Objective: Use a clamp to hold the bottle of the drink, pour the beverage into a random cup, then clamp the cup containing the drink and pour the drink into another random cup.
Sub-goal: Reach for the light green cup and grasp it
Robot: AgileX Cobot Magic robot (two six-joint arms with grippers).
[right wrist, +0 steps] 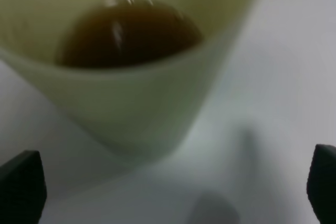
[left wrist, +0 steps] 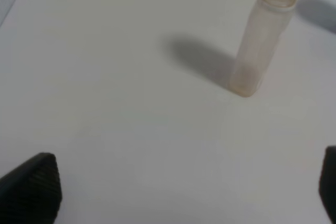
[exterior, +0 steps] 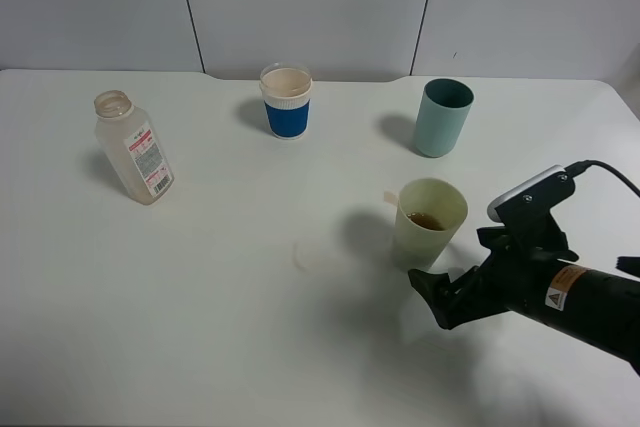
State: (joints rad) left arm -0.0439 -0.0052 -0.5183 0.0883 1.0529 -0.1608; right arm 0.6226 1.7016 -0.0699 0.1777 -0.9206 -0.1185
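Note:
A clear, uncapped drink bottle (exterior: 132, 150) with a red and white label stands upright at the far left; the left wrist view shows it too (left wrist: 261, 40), looking almost empty. A pale green cup (exterior: 430, 222) holding brown drink (right wrist: 128, 32) stands right of the centre. My right gripper (exterior: 452, 277) is open and empty, just in front of and to the right of this cup, its fingertips (right wrist: 21, 187) apart and short of the cup (right wrist: 142, 103). My left gripper (left wrist: 178, 192) is open and empty, well back from the bottle, and is out of the exterior view.
A blue cup (exterior: 286, 105) with a white rim stands at the back centre. A teal cup (exterior: 443, 117) stands at the back right. A faint stain (exterior: 300, 257) marks the white table (exterior: 200, 327) left of the green cup.

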